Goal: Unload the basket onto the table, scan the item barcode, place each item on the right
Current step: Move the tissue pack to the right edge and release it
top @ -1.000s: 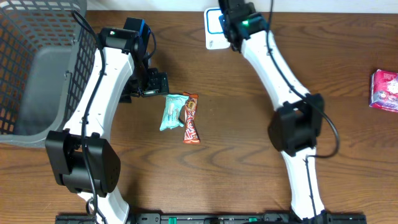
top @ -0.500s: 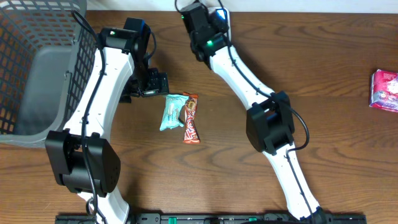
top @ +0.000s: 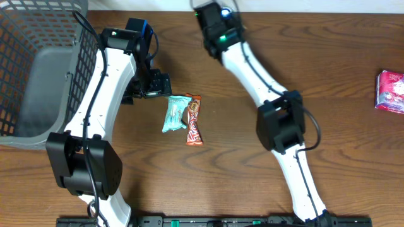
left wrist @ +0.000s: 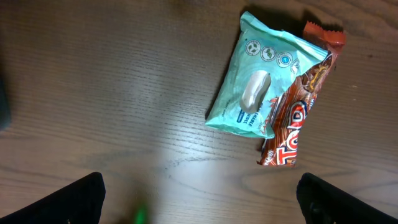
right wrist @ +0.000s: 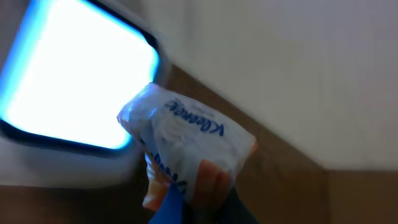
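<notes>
My right gripper point(right wrist: 198, 202) is shut on a white Kleenex tissue pack point(right wrist: 186, 143) and holds it up beside the scanner's glowing blue-white window point(right wrist: 68, 93). In the overhead view the right gripper point(top: 213, 17) is at the table's far edge, and its arm hides the scanner. My left gripper point(top: 158, 85) hangs open above the wood, its fingers point(left wrist: 68, 202) wide apart and empty. Just to its right lie a mint-green snack packet point(left wrist: 261, 78) and a red-brown candy bar point(left wrist: 298, 124), side by side point(top: 175, 113).
A grey wire basket point(top: 38, 69) fills the far left of the table. A pink packet point(top: 390, 90) lies at the right edge. The red-brown bar point(top: 194, 120) lies near the table's middle.
The right arm swung left along the far edge with the tissue pack, then shifted back slightly right; it now covers the scanner. The left arm has not moved.
</notes>
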`<state>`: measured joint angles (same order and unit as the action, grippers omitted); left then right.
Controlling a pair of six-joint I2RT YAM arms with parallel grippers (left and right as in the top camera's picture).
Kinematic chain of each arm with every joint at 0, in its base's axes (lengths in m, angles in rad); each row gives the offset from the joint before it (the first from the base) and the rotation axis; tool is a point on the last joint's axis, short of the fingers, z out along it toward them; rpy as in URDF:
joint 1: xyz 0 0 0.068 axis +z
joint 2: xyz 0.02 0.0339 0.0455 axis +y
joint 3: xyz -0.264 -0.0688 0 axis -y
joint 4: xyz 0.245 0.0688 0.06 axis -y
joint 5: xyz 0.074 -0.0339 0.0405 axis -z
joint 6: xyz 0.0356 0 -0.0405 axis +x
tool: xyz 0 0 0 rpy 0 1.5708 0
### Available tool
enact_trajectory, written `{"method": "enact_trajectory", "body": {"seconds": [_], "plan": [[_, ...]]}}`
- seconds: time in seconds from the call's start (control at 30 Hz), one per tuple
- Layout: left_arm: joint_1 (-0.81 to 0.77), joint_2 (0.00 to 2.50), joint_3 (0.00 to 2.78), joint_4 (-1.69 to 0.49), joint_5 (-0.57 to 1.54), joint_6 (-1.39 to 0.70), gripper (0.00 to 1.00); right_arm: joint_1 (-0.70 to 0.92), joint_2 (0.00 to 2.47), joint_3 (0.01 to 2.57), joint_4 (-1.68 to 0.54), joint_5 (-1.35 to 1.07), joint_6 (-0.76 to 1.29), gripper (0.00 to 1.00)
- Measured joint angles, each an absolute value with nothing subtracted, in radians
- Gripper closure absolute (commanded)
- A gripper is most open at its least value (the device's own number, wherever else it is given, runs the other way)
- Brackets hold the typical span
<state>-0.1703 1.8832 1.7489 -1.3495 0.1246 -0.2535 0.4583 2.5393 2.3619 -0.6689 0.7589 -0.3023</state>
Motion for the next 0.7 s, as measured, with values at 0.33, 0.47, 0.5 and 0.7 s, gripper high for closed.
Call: {"method": "enact_trajectory", "body": {"seconds": [0.33,0.47,0.5,0.7], "plan": [[-0.170,1.883,1.749,-1.350,0.124,-0.253,0.02,0.039,2.331,2.376,-1.187,0.501,0.036,0.99],[-0.170,1.883,1.749,-1.350,0.125,-0.253,0.02,-0.151,2.317,2.378,-1.330,0.382,0.073,0.99],[-0.170,1.883,1.749,-1.350,0.125,-0.253,0.02,-0.190,2.319,2.375,-1.347,0.353,0.074,0.99],[-0.170,1.883,1.749,-1.350,0.125,-0.253,0.02,-0.339,2.322,2.327,-1.361,0.228,0.075,0.99]]}}
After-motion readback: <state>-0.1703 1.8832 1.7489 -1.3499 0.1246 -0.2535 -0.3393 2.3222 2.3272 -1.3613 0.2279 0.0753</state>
